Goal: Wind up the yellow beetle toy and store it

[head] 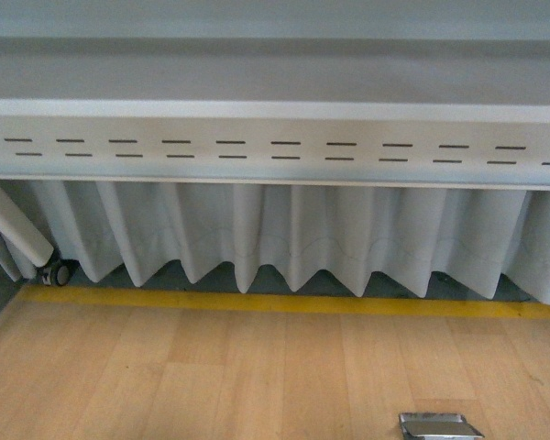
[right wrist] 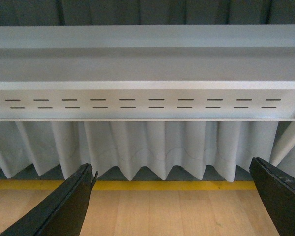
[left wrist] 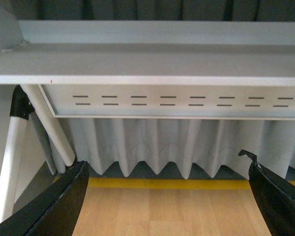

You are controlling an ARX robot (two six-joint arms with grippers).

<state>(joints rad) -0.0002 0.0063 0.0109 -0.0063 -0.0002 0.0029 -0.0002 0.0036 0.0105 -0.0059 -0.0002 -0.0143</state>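
The yellow beetle toy is out of view in every frame. In the left wrist view my left gripper [left wrist: 167,196] is open, its black fingers [left wrist: 59,206] spread wide over bare wooden floor with nothing between them. In the right wrist view my right gripper [right wrist: 172,201] is open too, its dark fingers [right wrist: 64,209] far apart and empty. Neither arm shows in the front view.
A white table [head: 275,137] with a slotted front panel spans the view, above a pleated white curtain [head: 302,238]. Yellow tape [head: 284,302] runs along the wood floor. A white leg with a caster [head: 57,271] stands at left. A metal floor plate [head: 440,426] lies near right.
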